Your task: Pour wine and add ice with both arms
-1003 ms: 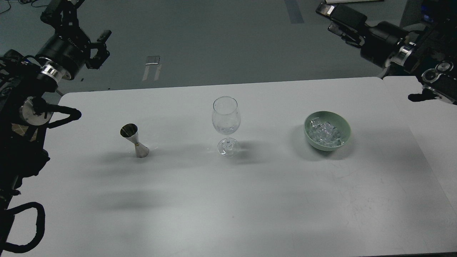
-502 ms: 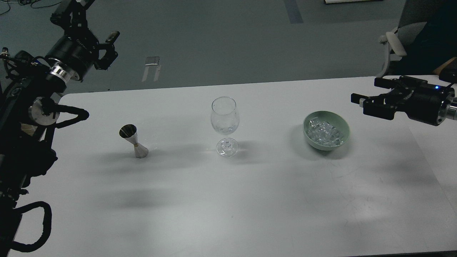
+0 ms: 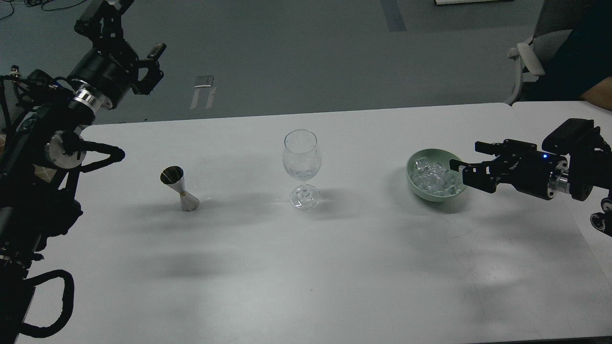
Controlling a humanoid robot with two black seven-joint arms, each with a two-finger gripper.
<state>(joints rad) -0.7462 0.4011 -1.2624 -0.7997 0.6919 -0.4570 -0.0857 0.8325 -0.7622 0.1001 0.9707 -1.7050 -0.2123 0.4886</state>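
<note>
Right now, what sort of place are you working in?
Probably a lab or test room, not a bar: a plain white table, bare grey floor with tape marks, and an office chair at the far right.

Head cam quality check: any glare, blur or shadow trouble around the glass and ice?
Head view: sharp overall, dim even light; soft shadows on the table; wine glass shows faint glints, rim clear; ice glints in the green bowl, cubes hard to separate; right gripper dark but readable.
</note>
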